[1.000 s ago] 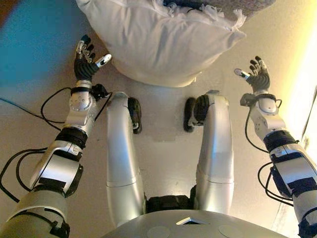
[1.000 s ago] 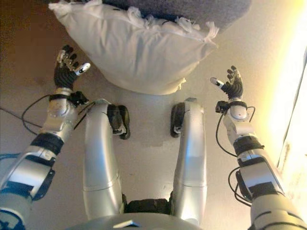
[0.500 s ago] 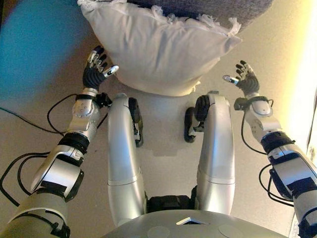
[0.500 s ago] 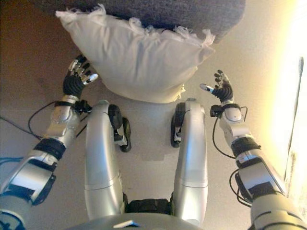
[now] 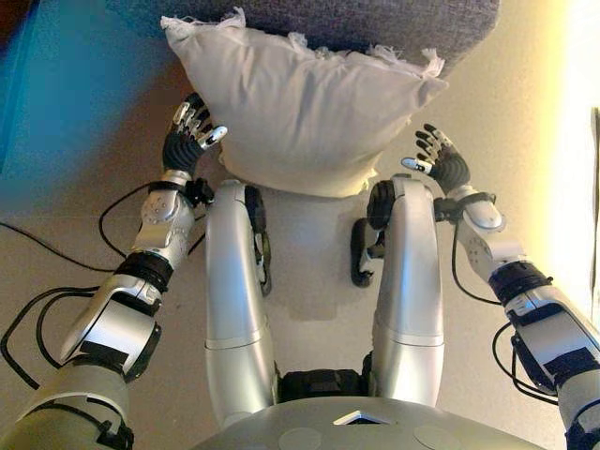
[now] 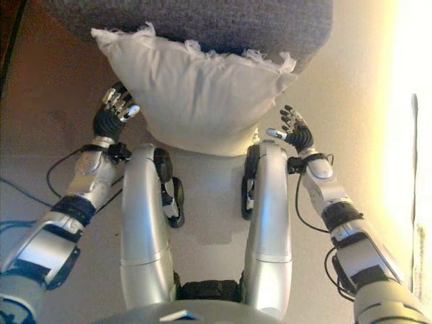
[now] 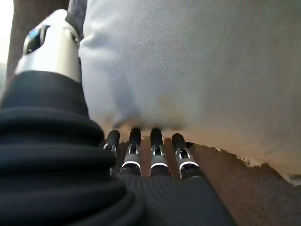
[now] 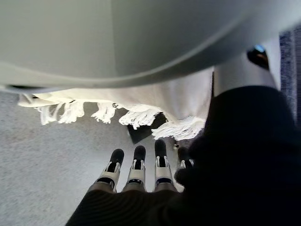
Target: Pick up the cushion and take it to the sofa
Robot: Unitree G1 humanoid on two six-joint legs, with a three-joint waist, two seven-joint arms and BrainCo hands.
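White cushion (image 5: 305,108) leans against the grey sofa (image 5: 375,23) in the eye views, the left hand (image 5: 187,141) and right hand (image 5: 441,164) flanking it with fingers spread, while the left wrist view shows fingertips (image 7: 135,137) meeting fabric and the right wrist view shows the fringe (image 8: 136,115), its thumb in view at the right.
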